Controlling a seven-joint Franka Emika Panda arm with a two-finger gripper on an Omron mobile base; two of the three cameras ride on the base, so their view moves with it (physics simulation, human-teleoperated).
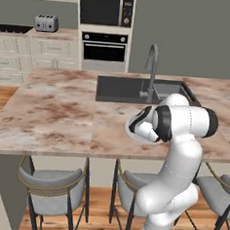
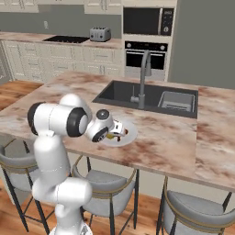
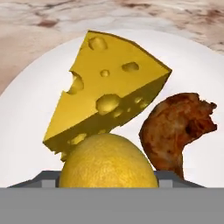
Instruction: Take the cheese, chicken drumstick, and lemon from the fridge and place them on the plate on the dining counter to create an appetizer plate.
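On the dining counter (image 1: 58,112), a beige-and-brown marbled stone slab, we see the plate (image 3: 26,100): round, flat, smooth pale white, sitting near the front edge just ahead of the dark inset sink (image 1: 120,88) and the curved grey faucet (image 1: 150,71). All three items are on it. The cheese (image 3: 105,92) is a yellow wedge, sharp-edged, pitted with round holes, lying flat on its broad side with its lower end against the lemon (image 3: 108,162). The lemon is a round yellow ball with fine dimpled skin, closest to the camera in the hand view. The chicken drumstick (image 3: 177,127) is reddish-brown, lumpy and rough, curved, lying just beside the cheese and lemon on the right side of that view. The gripper (image 2: 118,132) hangs low over the plate, hand angled down at it. In the hand view the lemon sits right at the bottom edge between the two grey finger parts showing on either side of it; we can't tell whether they touch it, so jaws wide apart or clamped on the lemon: cannot tell. In the right base view the food shows as small yellow and brown bits at the fingertips. Grey padded stools (image 1: 52,185) stand under the counter's near edge.
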